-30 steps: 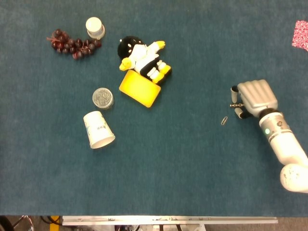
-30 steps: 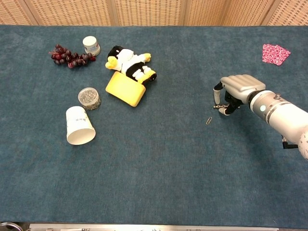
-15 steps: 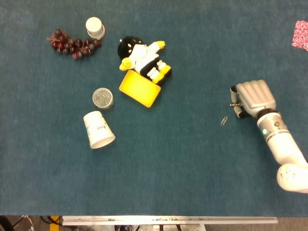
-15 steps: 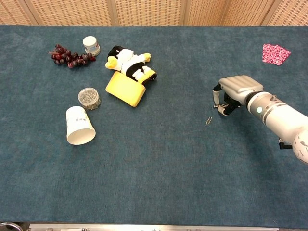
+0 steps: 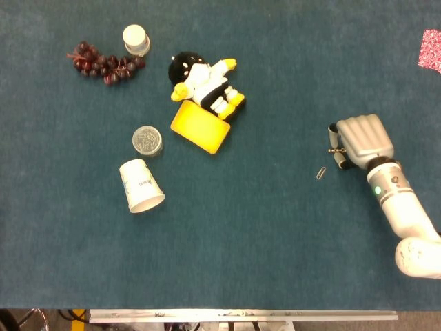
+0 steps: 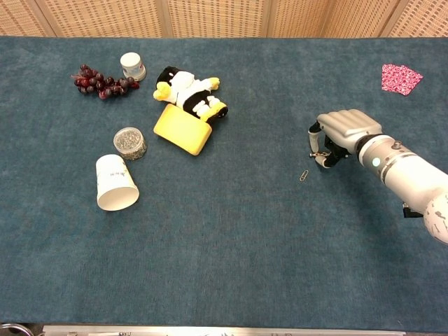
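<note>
Blue cloth covers the bench (image 5: 275,262), and only one arm shows; the left robot hand is out of both views. At the far right edge a pink cloth (image 5: 431,49) is cut off. Compared with a second ago, the right robot hand (image 5: 362,140) has hardly moved. Its fingers curl downward, and a small metal piece (image 6: 316,154) sits between them, too small to identify. A paperclip (image 5: 321,172) lies just beside it, apart.

Nothing here reads clearly; the tipped paper cup (image 5: 140,185) carries a small dark printed mark, too tiny to make out.
</note>
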